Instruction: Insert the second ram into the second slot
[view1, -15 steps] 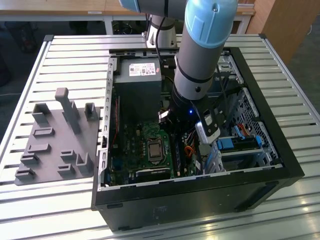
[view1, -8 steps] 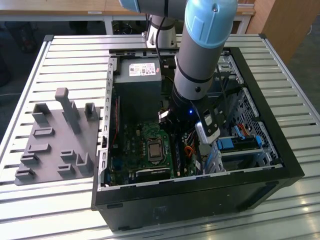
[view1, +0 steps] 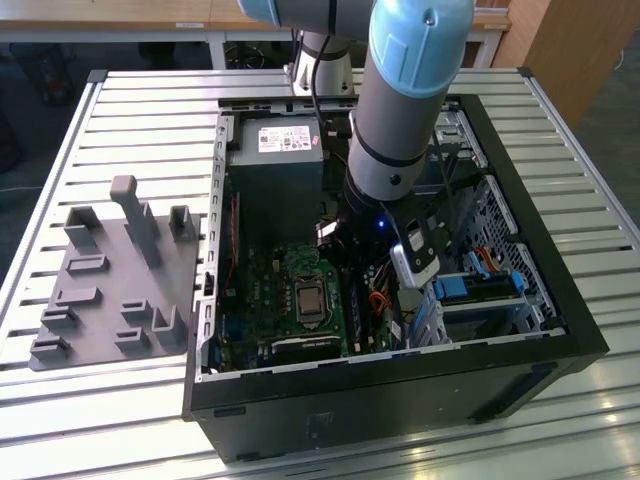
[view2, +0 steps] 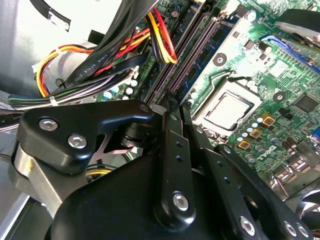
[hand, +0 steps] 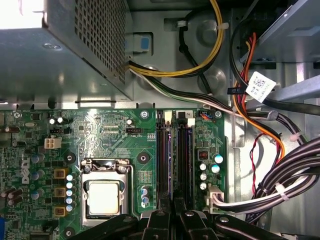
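Gripper (hand: 171, 205), jaws closed together, sits low over the 4 memory slots (hand: 175, 150) near the motherboard's (hand: 100, 130) edge, seemingly aligned to press down.

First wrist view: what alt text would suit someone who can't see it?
The black end effector is lined up with four long parallel memory slots on a green motherboard. A square processor socket sits beside them, with a grey power supply and bundled cables around the board.
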